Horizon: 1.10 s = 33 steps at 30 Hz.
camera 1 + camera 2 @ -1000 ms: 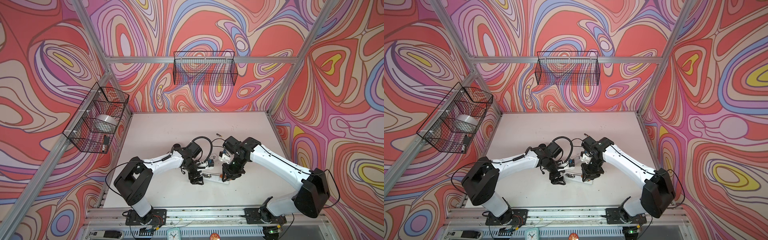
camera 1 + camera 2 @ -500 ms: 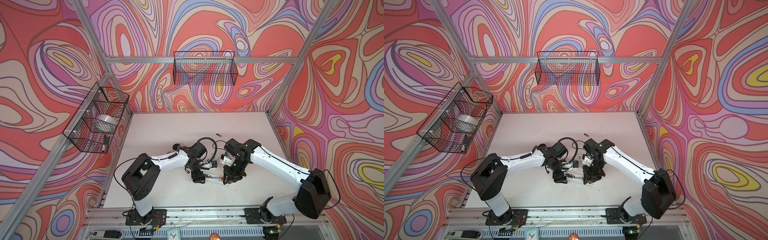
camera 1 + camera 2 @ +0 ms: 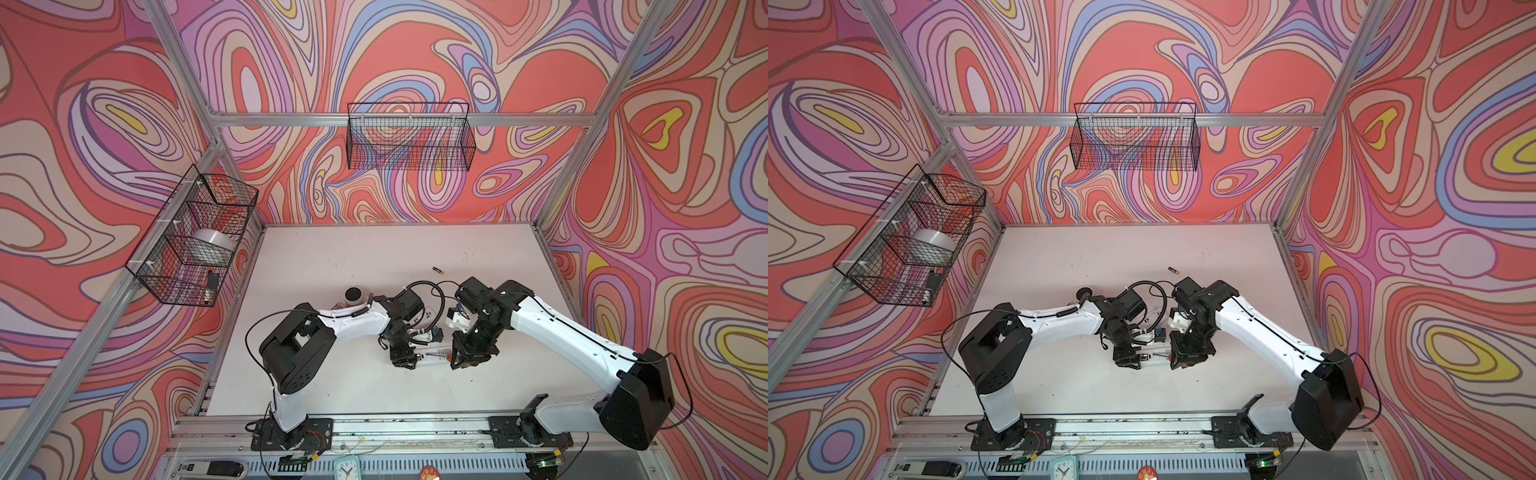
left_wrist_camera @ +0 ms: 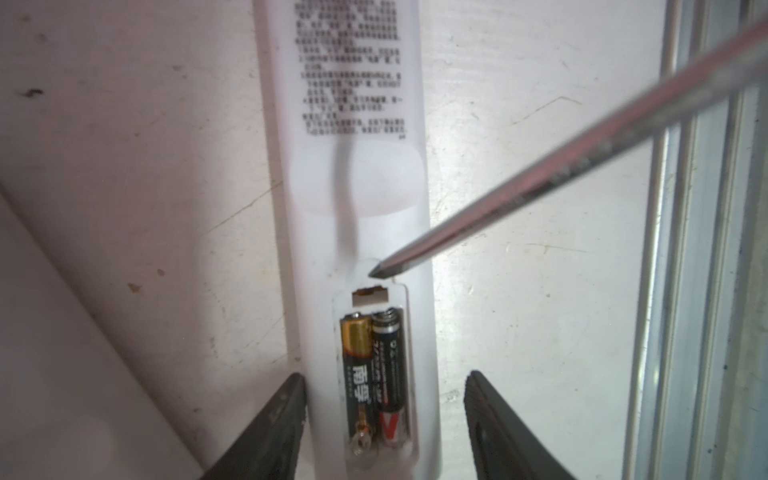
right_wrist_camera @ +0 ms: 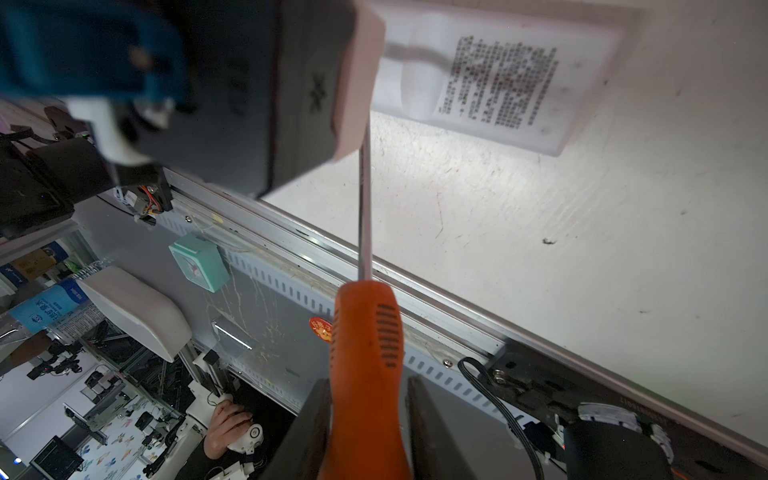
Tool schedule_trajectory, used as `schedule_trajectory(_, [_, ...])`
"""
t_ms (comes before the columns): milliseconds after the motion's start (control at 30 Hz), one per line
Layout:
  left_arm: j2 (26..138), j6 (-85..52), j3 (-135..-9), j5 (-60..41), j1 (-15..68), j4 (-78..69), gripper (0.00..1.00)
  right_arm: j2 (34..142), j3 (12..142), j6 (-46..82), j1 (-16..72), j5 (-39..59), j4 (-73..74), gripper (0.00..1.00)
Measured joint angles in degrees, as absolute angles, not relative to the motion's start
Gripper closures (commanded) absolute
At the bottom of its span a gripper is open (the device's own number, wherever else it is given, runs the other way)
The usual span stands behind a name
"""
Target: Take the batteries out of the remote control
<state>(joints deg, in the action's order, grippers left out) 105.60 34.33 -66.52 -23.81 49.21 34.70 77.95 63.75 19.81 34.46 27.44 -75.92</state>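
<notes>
In both top views, two white-and-black robot arms meet low over a pale pinkish-white tabletop [image 3: 374, 395], walled in by red, lilac and cream swirls. A slim white plastic remote control [image 3: 432, 356] lies flat on the table between the left gripper [image 3: 405, 360] and the right gripper [image 3: 462, 362]. One loose battery [image 3: 438, 270], small and black with a gold end, lies alone on the table, well apart from the remote and farther from the arm bases. In the left wrist view, the remote lies back side up, with printed text on its far half and its battery compartment uncovered. Two slim black batteries [image 4: 374, 365] sit side by side in the compartment; one shows a gold band, the other a red-and-white mark. The left gripper's dark fingers [image 4: 282, 424] stand apart on either side of the remote at the compartment end. One is against the remote's edge and the other is just beside it with a thin gap, so nothing is clamped. The steel shaft of an orange-handled screwdriver [image 4: 540, 183] slants in, its tip at a small notch just past the compartment; whether it touches cannot be told. In the right wrist view, the right gripper's two dark fingers [image 5: 424, 415] are closed on the screwdriver's orange handle. The shaft runs toward the remote, its tip hidden behind the blurred left gripper. A mint-green clock [image 5: 199, 262] sits beyond the table edge.
</notes>
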Motion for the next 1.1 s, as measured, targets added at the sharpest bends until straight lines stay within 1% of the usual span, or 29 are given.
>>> schedule_trajectory(100, [106.24,33.56,-66.85,-23.73,49.30,34.74,0.49,77.95,63.75,19.51,34.17,27.49,-76.18,1.00])
schedule_trajectory(167, [106.19,32.71,-66.85,-23.53,49.43,34.61,0.43,77.95,63.75,19.00,34.06,27.62,-76.38,1.00])
schedule_trajectory(233, [106.17,31.68,-66.76,-23.33,49.58,34.41,0.40,77.95,63.75,18.33,34.04,28.38,-76.34,1.00])
schedule_trajectory(500, [106.17,27.33,-66.11,-22.06,50.41,33.85,0.39,78.50,63.72,14.72,34.04,31.35,-76.44,1.00])
schedule_trajectory(567, [106.17,26.44,-66.11,-21.80,50.63,33.52,0.41,79.05,63.72,13.96,33.93,31.40,-76.66,1.00])
schedule_trajectory(700, [106.28,24.53,-66.13,-21.19,50.74,33.10,0.52,79.29,63.24,13.30,32.97,31.33,-76.86,1.00])
schedule_trajectory(800, [106.59,23.62,-66.48,-21.12,50.74,33.32,0.56,79.29,63.18,13.06,32.01,31.35,-77.30,1.00])
schedule_trajectory(967, [106.61,22.24,-66.57,-21.06,50.85,33.39,0.58,79.09,64.95,12.99,29.91,30.96,-80.29,1.00])
schedule_trajectory(1000, [106.61,21.78,-66.57,-20.95,50.94,33.36,0.56,78.85,65.41,13.04,28.88,30.89,-80.79,1.00])
schedule_trajectory(1100, [106.50,19.57,-66.52,-20.71,51.13,32.97,0.36,78.13,66.54,12.99,25.43,30.92,-82.19,1.00])
